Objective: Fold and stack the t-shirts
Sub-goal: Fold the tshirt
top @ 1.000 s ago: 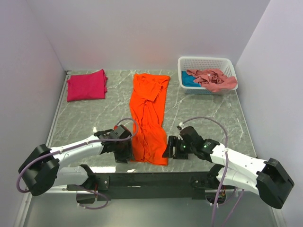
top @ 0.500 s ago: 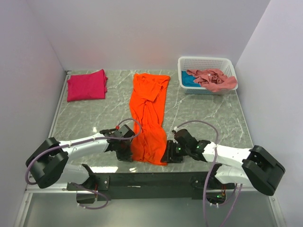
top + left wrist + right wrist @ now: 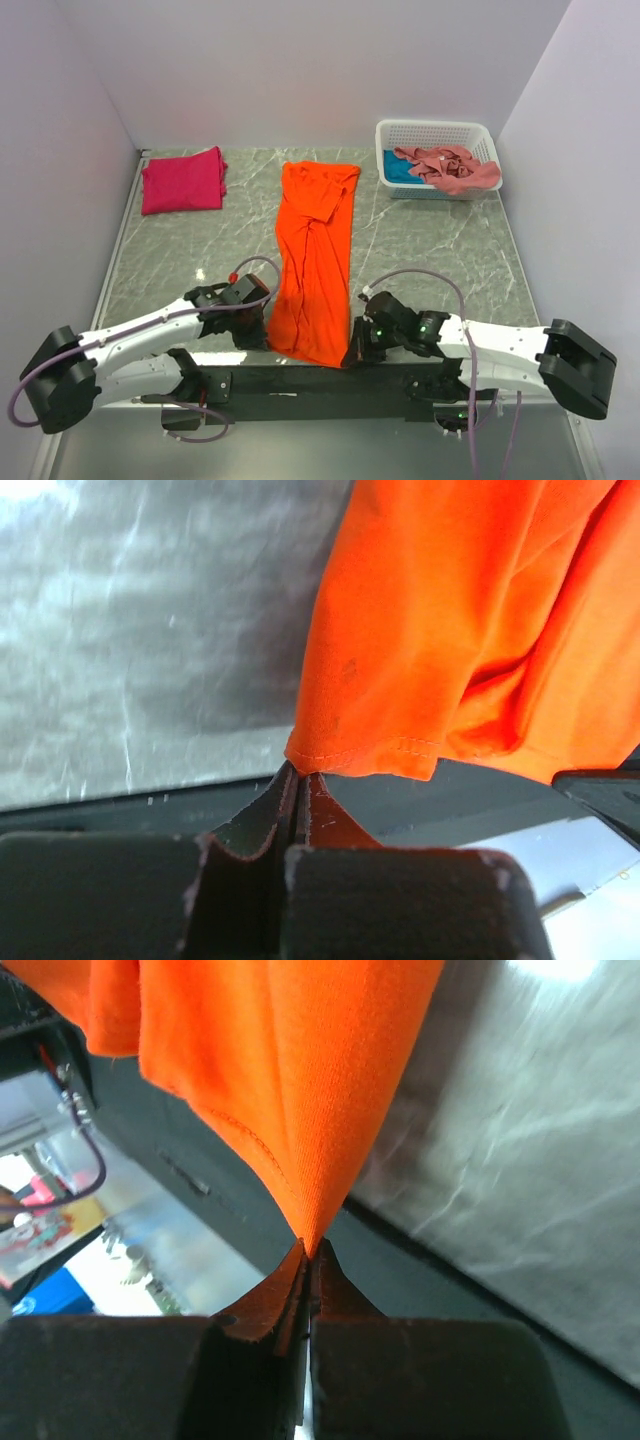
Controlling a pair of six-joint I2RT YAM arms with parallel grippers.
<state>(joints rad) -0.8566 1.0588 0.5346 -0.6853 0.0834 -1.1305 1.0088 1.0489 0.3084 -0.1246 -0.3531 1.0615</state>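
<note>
The bright orange cloth t-shirt [image 3: 312, 260], at centre frame, has slid toward the bottom edge. The left gripper [image 3: 266, 338] and right gripper [image 3: 353, 352], spread a second ago, now pinch its lower corners. Upper right, a white plastic lattice basket [image 3: 436, 129] holds a salmon-pink shirt [image 3: 452, 168] and a teal shirt [image 3: 397, 170]. Upper left lies a folded magenta shirt [image 3: 183, 180]. All sit on a grey marble tabletop [image 3: 430, 250] between pale walls [image 3: 300, 70].

Your left gripper [image 3: 298, 780]: jaws pressed together, pinching one near corner of orange t-shirt [image 3: 450, 630]. Your right gripper [image 3: 308, 1252]: jaws likewise closed, on other near corner. Both arms stretched low, forearms angled inward, grippers well apart.
</note>
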